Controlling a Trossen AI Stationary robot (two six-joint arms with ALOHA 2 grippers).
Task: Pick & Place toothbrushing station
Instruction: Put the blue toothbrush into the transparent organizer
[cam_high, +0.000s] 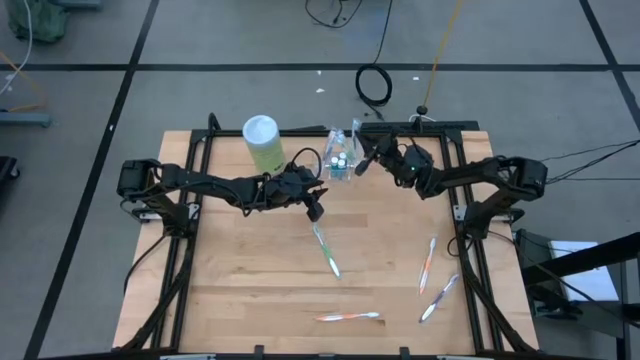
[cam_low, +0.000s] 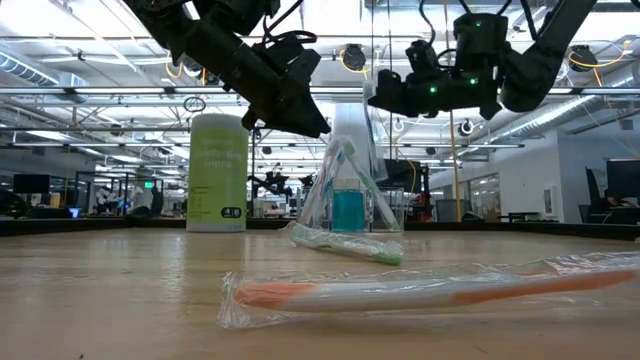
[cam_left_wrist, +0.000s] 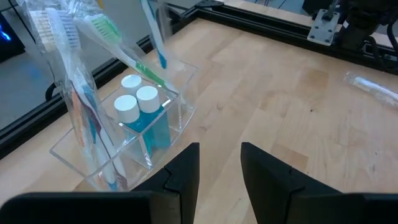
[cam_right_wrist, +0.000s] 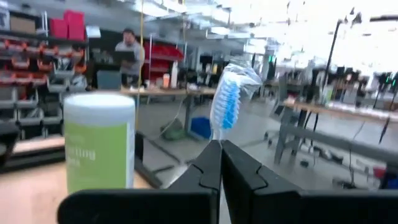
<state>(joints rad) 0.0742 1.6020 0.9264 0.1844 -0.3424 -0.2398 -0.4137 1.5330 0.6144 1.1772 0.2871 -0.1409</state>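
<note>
Right now the clear plastic caddy (cam_left_wrist: 124, 140) stands near the table's far edge, between the two arms, holding three small blue tubes with white caps (cam_left_wrist: 138, 102) and several bagged toothbrushes (cam_left_wrist: 87, 93) leaning out of it. The right gripper (cam_right_wrist: 219, 149) is clenched on a wrapped toothbrush with blue-and-white bristles (cam_right_wrist: 227, 99), held head-up just above and beside the caddy. The left gripper (cam_left_wrist: 219, 165) hangs just in front of the caddy with its fingers parted and nothing between them.

Trouble could come from the loose wrapper: it may snag on the brushes already leaning in the caddy and drag one out, or tip the light caddy if the brush is pushed down at an angle. The grip seems to sit high on the handle, so the brush might pivot and miss its compartment. With both grippers close together, a clash looks possible too.

Farther out, a green-and-white wrapped toothbrush (cam_high: 326, 250) lies mid-table, an orange one (cam_high: 348, 317) near the front edge, and two more (cam_high: 433, 280) toward the right. A tall pale-green canister with a white lid (cam_high: 263, 142) stands left of the caddy.
</note>
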